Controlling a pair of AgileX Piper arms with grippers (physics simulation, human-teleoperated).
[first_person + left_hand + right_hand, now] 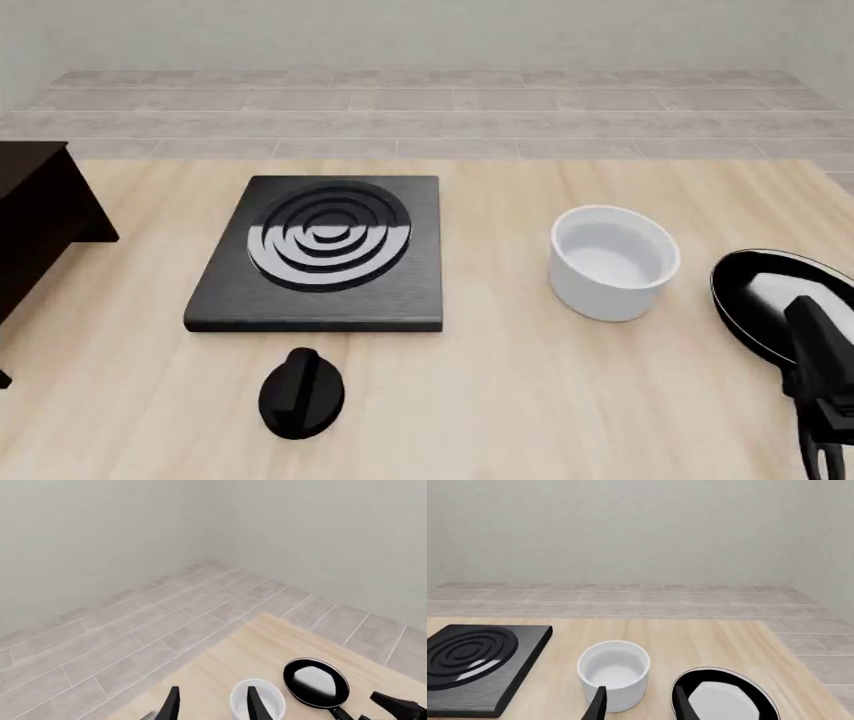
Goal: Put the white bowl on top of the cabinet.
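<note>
Nearest in front view: stove knob point(303, 393), a black rounded shape on the surface point(534, 400), just in front of the stove plate point(320, 252). In left wrist view the fingers point(172, 705) stand apart w/ nothing betw. them. Right gripper point(825, 375) sits at the right edge, over the near rim of the frying pan point(781, 300); its wrist view shows fingers point(598, 705) spread apart, empty, one fingertip in line w/ the bowl wall, the other w/ the pan rim.

Mid surface: stove plate w/ rings lies flat, left of centre. White bowl point(614, 262) stands upright right of it, well apart from the plate, just beside the pan, a thin gap betw. them. Bowl is empty.

Cabinet point(38, 225) is at far left edge, only partly seen; stove plate lies betw. it & the bowl. Cabinet top bare where visible.

Farther: surface edge, then tiled floor point(427, 110) & plain wall point(427, 30).
</note>
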